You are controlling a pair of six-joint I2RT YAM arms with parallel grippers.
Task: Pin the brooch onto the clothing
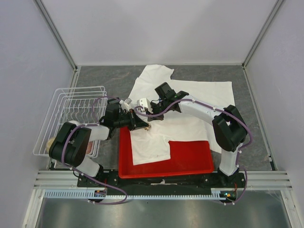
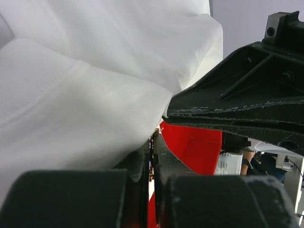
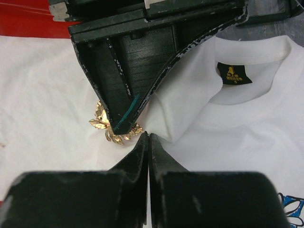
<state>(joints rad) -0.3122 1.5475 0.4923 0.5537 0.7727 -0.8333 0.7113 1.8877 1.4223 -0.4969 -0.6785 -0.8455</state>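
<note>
Brooch [image 3: 100,122] tight in left end effector [image 2: 153,142], beside right end effector [image 3: 148,137] tight on clothing [image 3: 228,123].

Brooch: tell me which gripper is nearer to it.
Left. The left gripper is clamped on the brooch itself; the right gripper pinches a fold of the T-shirt just beside it.

The brooch [image 3: 102,122] at the left fingers' [image 3: 118,61] tips is glossy gold metal; the fingers are matt black plastic, edges scuffed pale. The shirt [image 3: 228,128] between the right fingers [image 3: 164,164] is matt white cloth.
</note>
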